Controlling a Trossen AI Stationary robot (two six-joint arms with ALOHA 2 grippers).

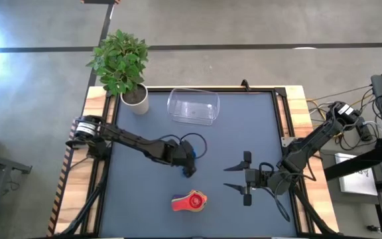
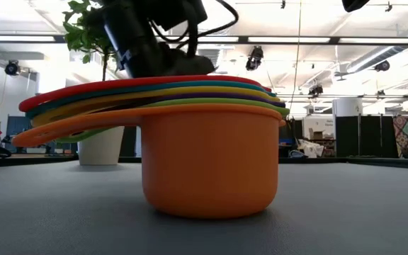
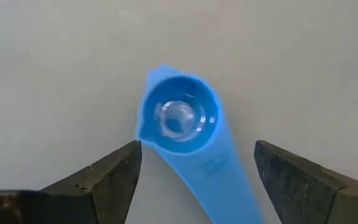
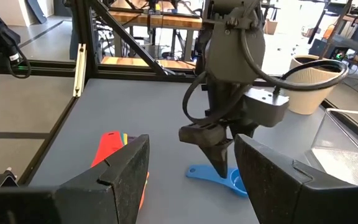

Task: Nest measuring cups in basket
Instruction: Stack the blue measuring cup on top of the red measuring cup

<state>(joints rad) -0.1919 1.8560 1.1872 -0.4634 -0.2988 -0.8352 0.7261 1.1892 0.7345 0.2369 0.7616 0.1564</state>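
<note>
Nested cups possibly hide basket, plant behind.

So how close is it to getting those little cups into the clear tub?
Most cups already sit nested in a stack near the table's front edge. The left gripper hovers, fingers open, over a lone blue cup lying on the mat. The clear basket looks empty, so everything must still go in. The right gripper waits open.

Blue measuring cup; nested stack orange outermost, red on top; grey table.
</note>
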